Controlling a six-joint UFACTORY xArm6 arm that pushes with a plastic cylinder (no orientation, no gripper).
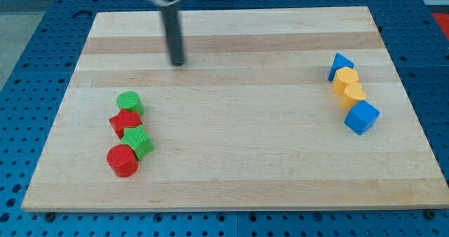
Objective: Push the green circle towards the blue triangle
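Observation:
The green circle [130, 102] sits at the view's left, at the top of a cluster of blocks. The blue triangle [340, 64] sits far off at the view's right, at the top of another cluster. My tip [177, 62] is moving fast just over the board above and to the right of the green circle, a short gap away from it and touching no block.
Below the green circle lie a red star [125, 122], a green star [139, 141] and a red circle [122, 160], packed close. Below the blue triangle lie a yellow block [345, 78], a second yellow block [352, 94] and a blue cube [361, 117]. The wooden board [231, 174] has edges all round.

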